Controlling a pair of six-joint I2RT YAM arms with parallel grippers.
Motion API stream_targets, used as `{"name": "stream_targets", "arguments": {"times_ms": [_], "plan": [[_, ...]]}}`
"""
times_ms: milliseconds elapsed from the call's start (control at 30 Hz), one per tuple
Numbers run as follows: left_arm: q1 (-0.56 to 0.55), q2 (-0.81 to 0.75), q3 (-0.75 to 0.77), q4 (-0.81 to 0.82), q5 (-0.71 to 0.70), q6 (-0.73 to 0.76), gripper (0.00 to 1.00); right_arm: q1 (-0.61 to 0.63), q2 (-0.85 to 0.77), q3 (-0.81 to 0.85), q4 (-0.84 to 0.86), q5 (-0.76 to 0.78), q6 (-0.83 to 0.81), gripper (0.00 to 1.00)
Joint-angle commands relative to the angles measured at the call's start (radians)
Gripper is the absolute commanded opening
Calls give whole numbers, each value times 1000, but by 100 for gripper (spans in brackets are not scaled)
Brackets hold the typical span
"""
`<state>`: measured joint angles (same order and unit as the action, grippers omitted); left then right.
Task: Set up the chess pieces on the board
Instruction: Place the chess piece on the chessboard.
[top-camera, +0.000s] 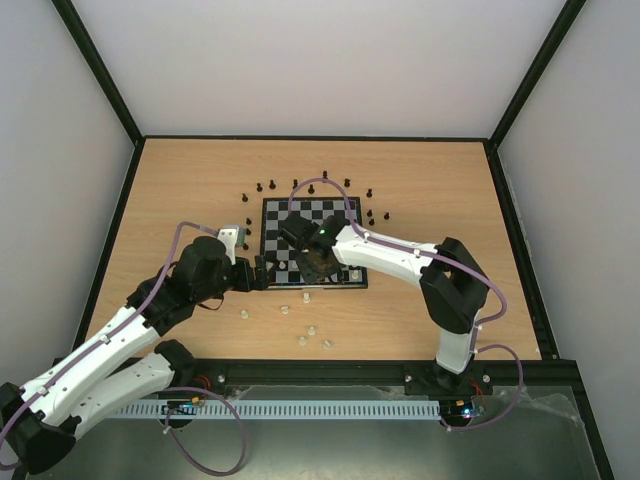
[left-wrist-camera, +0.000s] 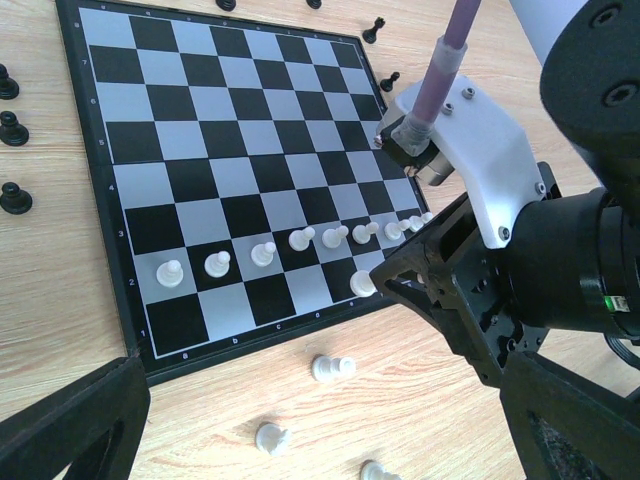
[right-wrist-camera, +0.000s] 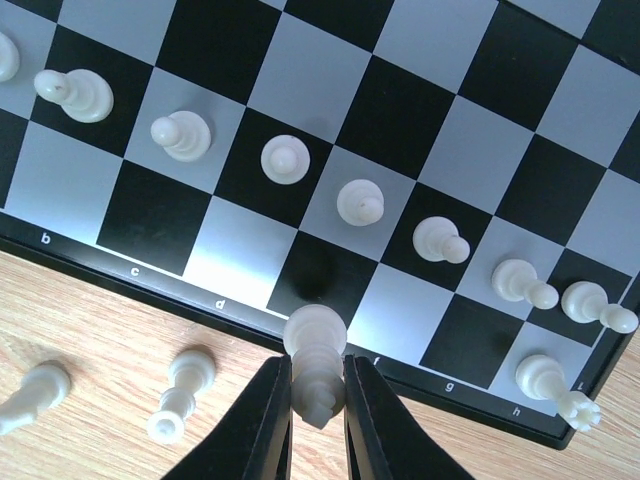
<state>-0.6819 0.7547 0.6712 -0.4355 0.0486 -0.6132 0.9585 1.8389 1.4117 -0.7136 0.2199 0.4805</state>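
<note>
The board (top-camera: 300, 210) lies mid-table, with a row of white pawns (right-wrist-camera: 284, 158) along its near side and a white piece (right-wrist-camera: 550, 380) on the corner square. My right gripper (right-wrist-camera: 318, 375) is shut on a cream-white chessman (right-wrist-camera: 316, 335), held base-down just over the board's near edge by a black square in the first row. The same piece (left-wrist-camera: 362, 284) shows in the left wrist view. My left gripper (left-wrist-camera: 320, 440) stands wide open and empty over the table at the board's near-left corner. Loose white chess pieces (left-wrist-camera: 333, 368) lie on the wood below it.
Several more white pieces (top-camera: 302, 341) lie scattered on the table in front of the board. Black pieces (top-camera: 272, 183) stand on the wood around the board's far and side edges. Some more black pieces (left-wrist-camera: 12, 125) sit just off the left side.
</note>
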Motion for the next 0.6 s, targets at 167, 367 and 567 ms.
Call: {"name": "stream_targets", "arguments": {"times_ms": [167,367,567], "plan": [[4,3,0,9,5,0,99,-19,22,3,-31,11,-20,15],[4,3,0,7,5,0,99,-28,27,-15,-5,-1,-22,16],[4,5,-1,7,5,0,99,-32,31,-28,12,-15,-24,16]]}}
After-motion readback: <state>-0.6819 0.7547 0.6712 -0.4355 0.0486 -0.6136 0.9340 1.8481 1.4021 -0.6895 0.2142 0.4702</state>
